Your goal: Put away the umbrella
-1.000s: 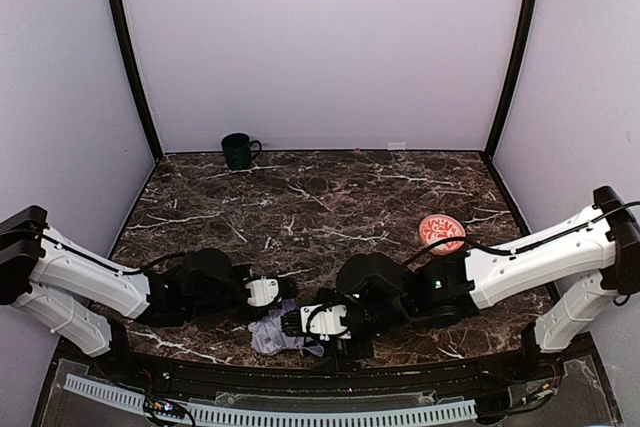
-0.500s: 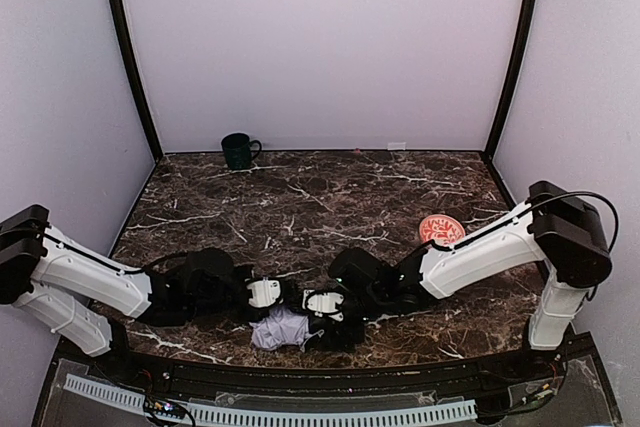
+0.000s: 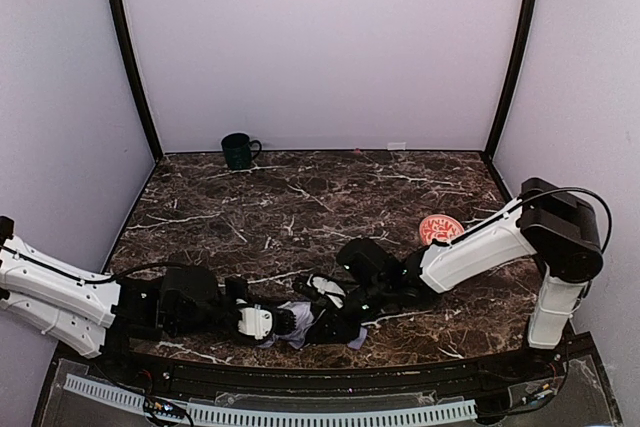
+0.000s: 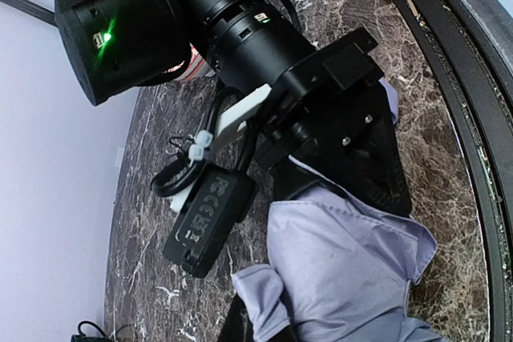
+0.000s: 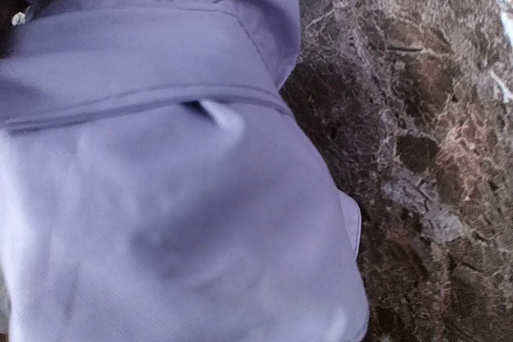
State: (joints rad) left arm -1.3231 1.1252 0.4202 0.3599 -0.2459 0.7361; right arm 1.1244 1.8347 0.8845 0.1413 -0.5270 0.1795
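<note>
Top external: dark marble counter [image 3: 400, 197]. Umbrella [image 3: 292, 315] is a crumpled lavender heap, well apart from red-patterned bowl [image 3: 441, 230], on its near-left side; not yet bundled. Left end effector [image 3: 268, 323] & right end effector [image 3: 325, 324] both at the fabric; can't tell if spread or pinching.

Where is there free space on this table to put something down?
Free: the table middle, between the green mug and the red bowl, and the back right corner. Crowded: the near edge, where the left gripper and right gripper meet at the umbrella.
</note>
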